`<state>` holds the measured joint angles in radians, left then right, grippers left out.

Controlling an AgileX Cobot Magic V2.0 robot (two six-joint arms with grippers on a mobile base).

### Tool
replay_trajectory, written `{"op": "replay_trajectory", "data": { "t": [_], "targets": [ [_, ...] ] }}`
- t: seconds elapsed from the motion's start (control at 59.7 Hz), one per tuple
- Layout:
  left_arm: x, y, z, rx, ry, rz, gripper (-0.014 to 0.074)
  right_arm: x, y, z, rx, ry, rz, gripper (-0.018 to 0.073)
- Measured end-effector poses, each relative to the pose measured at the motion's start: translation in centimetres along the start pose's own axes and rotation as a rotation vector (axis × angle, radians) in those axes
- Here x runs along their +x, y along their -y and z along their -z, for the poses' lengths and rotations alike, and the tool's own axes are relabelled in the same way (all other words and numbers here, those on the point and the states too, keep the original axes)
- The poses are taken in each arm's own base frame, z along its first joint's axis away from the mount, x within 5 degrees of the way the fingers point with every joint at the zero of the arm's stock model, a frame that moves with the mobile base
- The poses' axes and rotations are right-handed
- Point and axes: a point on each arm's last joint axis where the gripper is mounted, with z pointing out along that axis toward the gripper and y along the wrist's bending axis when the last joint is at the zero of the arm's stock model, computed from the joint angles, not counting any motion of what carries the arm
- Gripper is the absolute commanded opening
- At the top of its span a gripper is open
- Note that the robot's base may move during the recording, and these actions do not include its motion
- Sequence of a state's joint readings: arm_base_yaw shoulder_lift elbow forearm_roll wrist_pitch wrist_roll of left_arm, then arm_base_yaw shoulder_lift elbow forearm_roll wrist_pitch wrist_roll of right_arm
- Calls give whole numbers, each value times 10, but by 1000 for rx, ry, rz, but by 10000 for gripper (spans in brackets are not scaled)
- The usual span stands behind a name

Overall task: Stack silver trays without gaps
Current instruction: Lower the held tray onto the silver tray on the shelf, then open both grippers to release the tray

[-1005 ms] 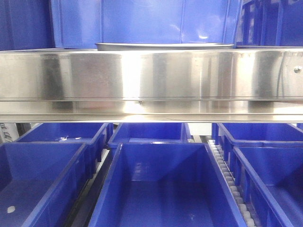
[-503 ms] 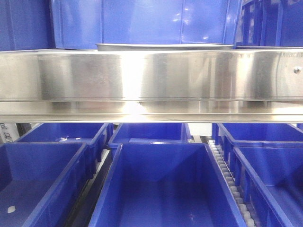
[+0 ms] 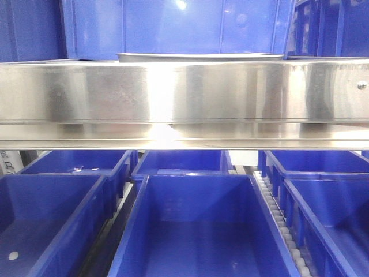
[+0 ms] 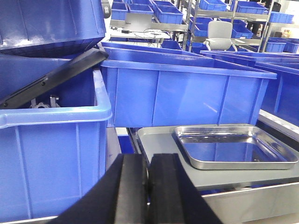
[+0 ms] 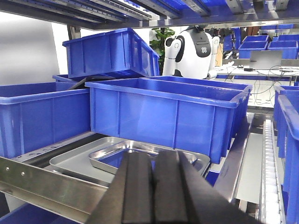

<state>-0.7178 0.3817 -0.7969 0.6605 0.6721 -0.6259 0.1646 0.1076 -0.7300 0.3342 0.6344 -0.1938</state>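
A small shiny silver tray [image 4: 236, 148] lies inside a larger, duller silver tray [image 4: 161, 142] on the shelf, in front of a big blue bin. The right wrist view shows the same small tray [image 5: 114, 156] and the big tray [image 5: 74, 161] under it. From the front only a thin tray rim [image 3: 199, 56] shows above the steel rail. My left gripper [image 4: 149, 158] is shut on nothing, hanging short of the trays and to their left. My right gripper [image 5: 153, 155] is shut on nothing too, near the small tray's front.
A long brushed-steel shelf rail [image 3: 184, 101] fronts the tray shelf. Blue bins [image 4: 187, 93] crowd behind and beside the trays, one [image 4: 46, 154] close on the left. More blue bins [image 3: 196, 225] fill the level below. A roller track [image 5: 268, 154] runs on the right.
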Motion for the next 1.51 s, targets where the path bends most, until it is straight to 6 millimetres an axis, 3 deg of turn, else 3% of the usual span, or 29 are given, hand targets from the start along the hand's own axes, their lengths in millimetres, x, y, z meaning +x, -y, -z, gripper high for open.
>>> {"op": "replay_trajectory", "data": {
  "t": [0.469, 0.771, 0.938, 1.274, 1.508],
  "targets": [
    [0, 0, 0, -4, -1, -4, -6, 0, 0, 0, 3, -1, 4, -79],
    [0, 0, 0, -5, 0, -5, -6, 9, 11, -11, 284, 40, 109, -79],
    [0, 0, 0, -5, 0, -5, -6, 41, 26, -27, 429, -4, 101, -79],
    [0, 0, 0, -5, 0, -5, -6, 122, 53, -47, 499, -52, 40, -79],
    [0, 0, 0, -5, 0, -5, -6, 150, 54, -41, 510, -28, 47, -79]
  ]
}}
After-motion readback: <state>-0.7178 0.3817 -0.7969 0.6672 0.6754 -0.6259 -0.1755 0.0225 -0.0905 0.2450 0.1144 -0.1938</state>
